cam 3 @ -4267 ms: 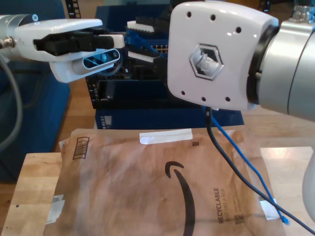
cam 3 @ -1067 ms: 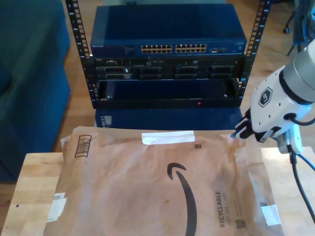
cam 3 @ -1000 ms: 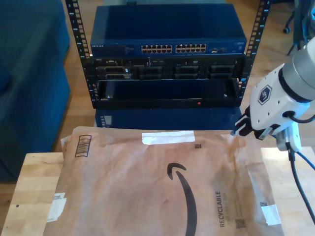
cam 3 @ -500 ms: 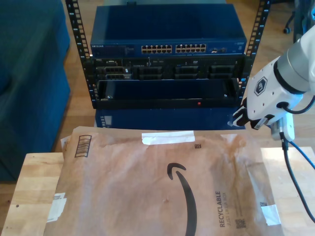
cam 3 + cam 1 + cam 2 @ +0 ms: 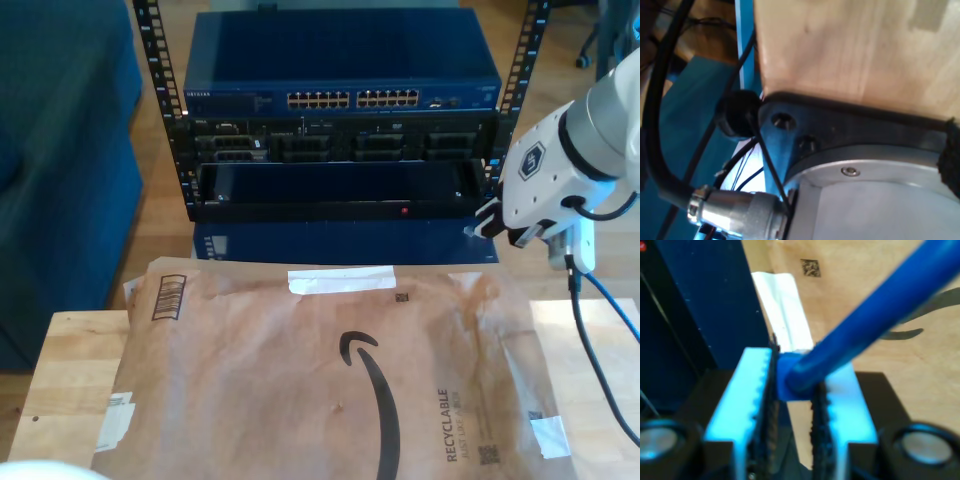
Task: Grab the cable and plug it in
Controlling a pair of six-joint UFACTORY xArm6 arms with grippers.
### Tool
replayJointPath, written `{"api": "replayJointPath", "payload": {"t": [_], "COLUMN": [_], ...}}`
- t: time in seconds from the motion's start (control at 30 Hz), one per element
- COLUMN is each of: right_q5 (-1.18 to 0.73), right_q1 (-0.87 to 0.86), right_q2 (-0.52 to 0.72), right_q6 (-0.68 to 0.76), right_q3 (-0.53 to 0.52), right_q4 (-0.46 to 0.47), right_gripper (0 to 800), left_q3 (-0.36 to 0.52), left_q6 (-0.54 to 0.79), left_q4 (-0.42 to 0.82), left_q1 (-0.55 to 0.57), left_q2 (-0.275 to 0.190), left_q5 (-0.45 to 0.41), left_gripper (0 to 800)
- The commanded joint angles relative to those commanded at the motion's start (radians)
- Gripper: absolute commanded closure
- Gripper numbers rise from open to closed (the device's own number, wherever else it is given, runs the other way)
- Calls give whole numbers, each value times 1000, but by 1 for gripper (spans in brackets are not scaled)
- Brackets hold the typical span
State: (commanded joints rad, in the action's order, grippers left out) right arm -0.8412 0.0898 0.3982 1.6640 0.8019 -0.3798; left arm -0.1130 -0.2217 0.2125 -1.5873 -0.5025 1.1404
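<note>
The cable [image 5: 875,300] is thin and bright blue, and my second gripper [image 5: 792,370] is shut on its blue end boot. Its plug tip is hidden between the fingers. In the exterior view my second gripper [image 5: 483,222] hangs at the right, just past the envelope's far right corner and in front of the rack's lower right. The cable [image 5: 612,303] trails down behind it beside a thicker black arm cable. The blue network switch [image 5: 340,100] with its row of ports sits at the top of the rack. The first wrist view looks at a table edge and an arm base.
A large brown paper envelope [image 5: 330,380] with white tape [image 5: 340,281] covers most of the wooden table [image 5: 70,370]. The black rack posts [image 5: 150,60] frame the switch. A white rounded part [image 5: 30,468] shows at the exterior view's bottom left edge.
My second gripper has come down from high above the envelope toward the rack's right side, still holding the cable. Several seconds ago both arms crowded the exterior view.
</note>
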Motion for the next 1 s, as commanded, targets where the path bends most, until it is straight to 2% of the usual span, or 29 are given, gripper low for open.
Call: {"api": "replayJointPath", "payload": {"t": [0.23, 0.43, 0.53, 0.63, 0.77, 0.9, 1.0], "right_q5": [112, 325, 396, 496, 628, 836, 864], "right_q1": [74, 95, 103, 100, 98, 101, 115], "right_q2": [-9, -126, -178, -186, -157, -140, -129], "right_q6": [18, 6, -40, -43, -44, -44, -41], "right_q3": [-6, 21, 6, -3, -103, -181, -206], "right_q4": [3, 8, 43, 51, 55, 147, 161], "right_gripper": [800, 800, 800, 800, 800, 800, 800], "left_q3": [0, 0, 0, 0, 0, 0, 0], "left_q6": [0, 0, 0, 0, 0, 0, 0], "left_q4": [0, 0, 0, 0, 0, 0, 0], "left_q1": [0, 0, 0, 0, 0, 0, 0], "left_q2": [0, 2, 0, 0, 0, 0, 0], "left_q5": [0, 0, 0, 0, 0, 0, 0], "left_gripper": [0, 0, 0, 0, 0, 0, 0]}}
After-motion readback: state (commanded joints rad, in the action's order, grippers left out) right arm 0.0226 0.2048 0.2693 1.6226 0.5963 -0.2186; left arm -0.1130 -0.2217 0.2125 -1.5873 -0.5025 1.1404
